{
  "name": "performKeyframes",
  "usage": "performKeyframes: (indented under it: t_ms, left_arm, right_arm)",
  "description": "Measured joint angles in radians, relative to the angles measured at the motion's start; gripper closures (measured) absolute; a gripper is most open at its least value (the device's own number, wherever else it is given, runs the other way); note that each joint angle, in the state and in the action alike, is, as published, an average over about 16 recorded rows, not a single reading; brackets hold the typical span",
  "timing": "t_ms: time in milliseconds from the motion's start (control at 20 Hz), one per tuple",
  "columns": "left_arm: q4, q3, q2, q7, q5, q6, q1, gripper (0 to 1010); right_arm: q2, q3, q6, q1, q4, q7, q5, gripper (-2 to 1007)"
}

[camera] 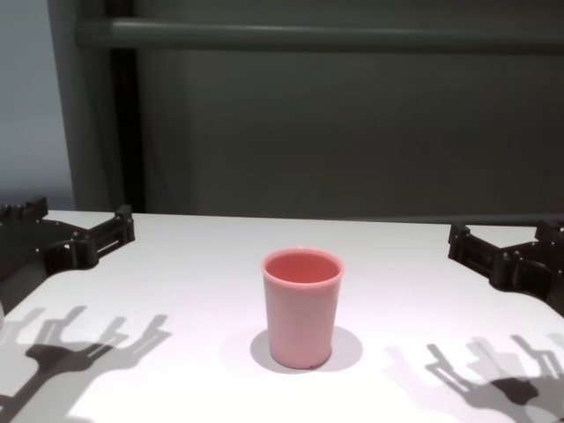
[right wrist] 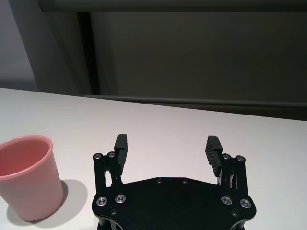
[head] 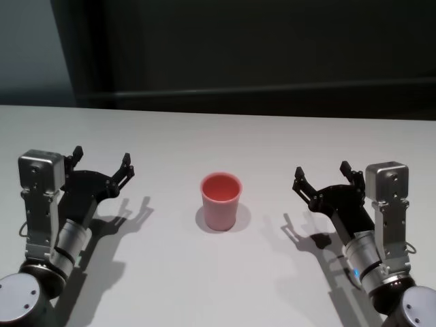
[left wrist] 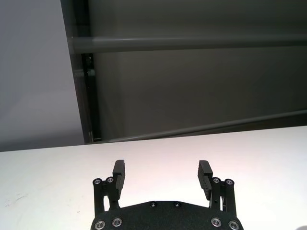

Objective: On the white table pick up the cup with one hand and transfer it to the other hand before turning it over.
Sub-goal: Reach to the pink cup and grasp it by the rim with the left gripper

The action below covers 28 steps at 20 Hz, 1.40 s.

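Pink cup [head: 221, 201] upright, mid white table [head: 218, 136], untouched. Left gripper [head: 102, 164] and right gripper [head: 322, 176] flank it, well apart, both wide open, empty. Approach level, jaws straddling mid-wall, close gently.

Open bench on all sides of the cup; only the two grippers stand near.

The pink cup [head: 221, 201] stands upright and alone in the middle of the white bench [head: 218, 136], with bare surface to its left, to its right, in front and behind. The left gripper [head: 101, 165] hangs above the bench well apart from the cup on the left side, its fingers [left wrist: 119, 173] spread wide with nothing between them. The right gripper [head: 322, 176] hangs the same way on the right side, also well apart, fingers [right wrist: 213, 149] wide and empty. Behind the bench a dark wall panel [camera: 352, 132] closes the far side.
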Motion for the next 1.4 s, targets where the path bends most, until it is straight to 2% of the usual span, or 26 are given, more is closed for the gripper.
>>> performKeyframes:
  t_ms: [1000,1400]
  left_arm:
    - [0.0,0.0,0.0,0.0,0.0,0.0,0.0,9]
    - [-0.003,-0.004,0.003,-0.014,0.007,0.0,0.003,9]
  right_arm:
    - [0.0,0.0,0.0,0.0,0.0,0.0,0.0,5]
    - [0.0,0.0,0.0,0.0,0.0,0.0,0.0,5]
